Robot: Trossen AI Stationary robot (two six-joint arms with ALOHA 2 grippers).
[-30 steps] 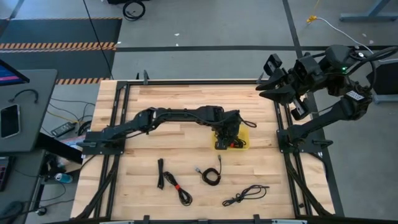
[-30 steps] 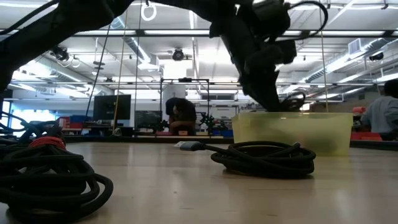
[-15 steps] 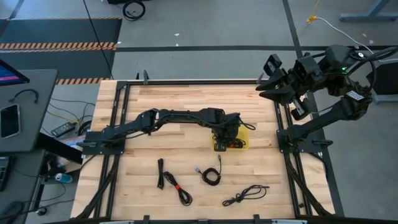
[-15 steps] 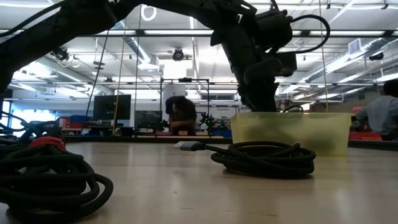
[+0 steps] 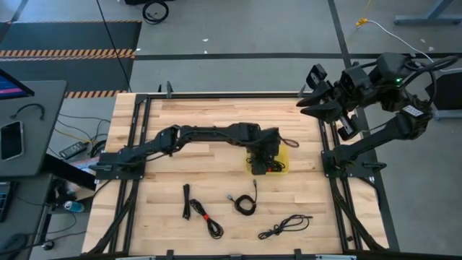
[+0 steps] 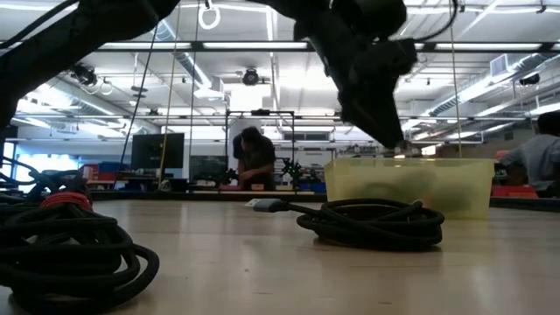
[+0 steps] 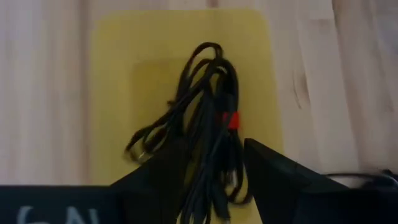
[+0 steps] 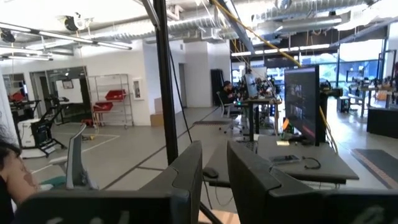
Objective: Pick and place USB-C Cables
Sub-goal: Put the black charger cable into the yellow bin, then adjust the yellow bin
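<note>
Left gripper point(image 7: 214, 180) is positioned directly above the yellow bin point(image 5: 283, 157) at mid-table, right of centre. Its fingers point(image 7: 273, 171) stand apart, and a bundled USB-C cable with a red tie point(image 7: 208, 118) lies between and below them on the bin floor, not clamped.

Change since half a second ago: in the low view the gripper point(image 6: 385, 122) has risen. It was down at the bin's rim; it now sits above the rim with a gap showing beneath it. In the high view the wrist has stayed over the bin.

Judgement: the release step for this cable is complete and the arm is withdrawing. One placement cycle is closing.

Remaining cables on the near half of the table:
- a straight cable point(image 5: 186, 201) at near left;
- a red-tied cable point(image 5: 208, 220) just beside it;
- a coiled cable point(image 5: 245, 204) near centre, also seen in the low view in front of the bin;
- a loose cable point(image 5: 285, 226) at near right.

The red-tied cable fills the near-left corner of the low view.

Right gripper point(image 5: 317, 90) is parked off the far right corner of the table, raised and facing the room, its fingers point(image 8: 186, 168) slightly apart and holding nothing.

Judged next requirement: lift clear of the bin wall, then travel to the coiled cable, the closest one.
</note>
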